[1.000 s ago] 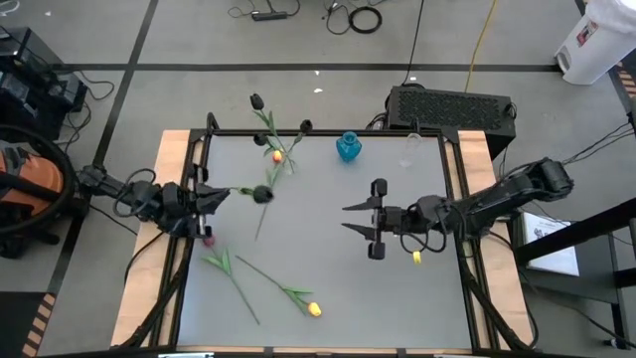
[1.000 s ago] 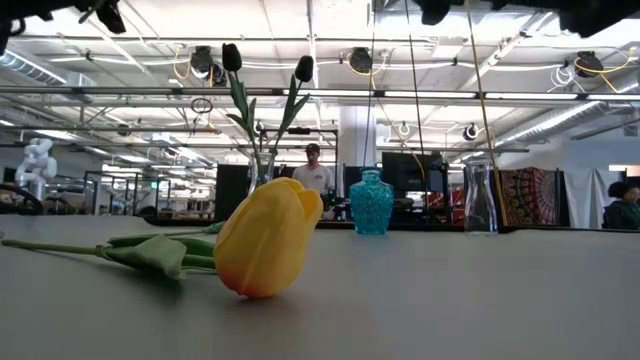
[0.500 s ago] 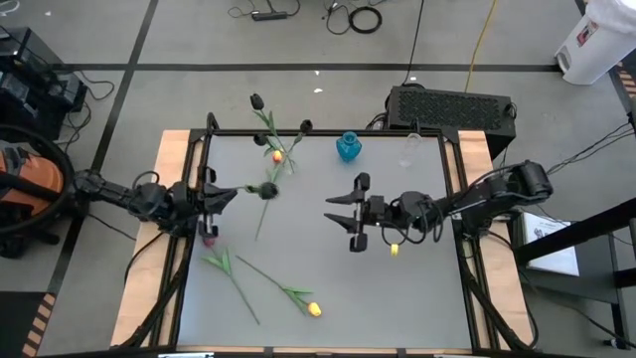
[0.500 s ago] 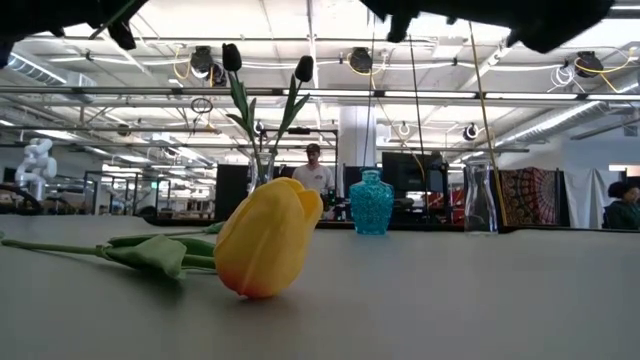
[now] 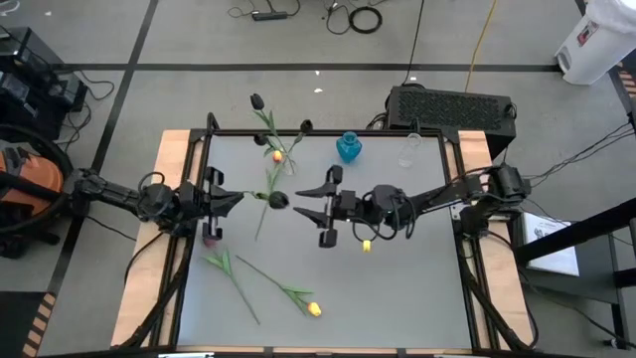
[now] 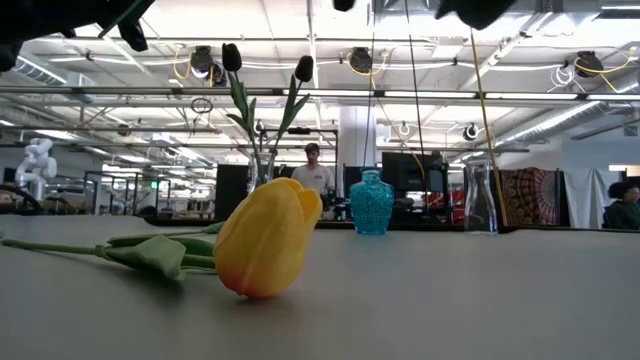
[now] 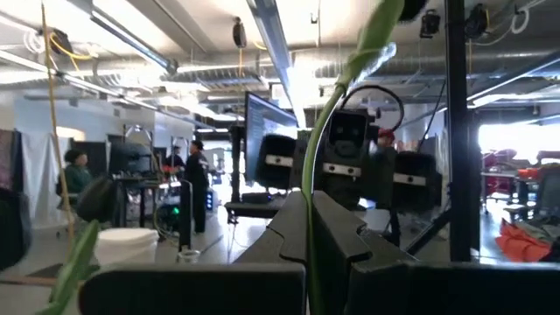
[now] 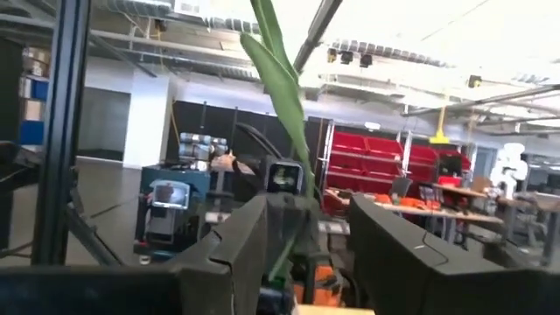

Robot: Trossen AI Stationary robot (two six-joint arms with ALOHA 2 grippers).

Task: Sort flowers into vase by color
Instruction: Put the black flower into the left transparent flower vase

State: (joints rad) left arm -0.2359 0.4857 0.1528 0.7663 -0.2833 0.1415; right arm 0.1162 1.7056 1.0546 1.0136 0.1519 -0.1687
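Note:
My left gripper is shut on a black-headed tulip whose bud hangs over the table's middle. My right gripper is open, just right of that bud. In the right wrist view the tulip's green stem and leaf rise between the open fingers; I cannot tell whether they touch. A clear vase at the far edge holds two black tulips. A yellow tulip lies flat near the near edge. A dark red tulip lies below the left gripper. My left gripper pinches the black tulip's green stem between its two fingers, coming in level from the table's left. The tulip is lifted clear of the table. Its stem runs on past the fingertips and upward, toward the right gripper, with the bud at the free end.
A blue vase and a second clear vase stand along the far edge. A small yellow spot shows beside the right arm; what it is I cannot tell. Bare table lies on the near right side.
My right gripper has moved toward the table's left, closing in on the left gripper and the black bud, its fingers still apart. My left gripper has carried the tulip a little toward the right, so the bud now sits just before the right fingertips.

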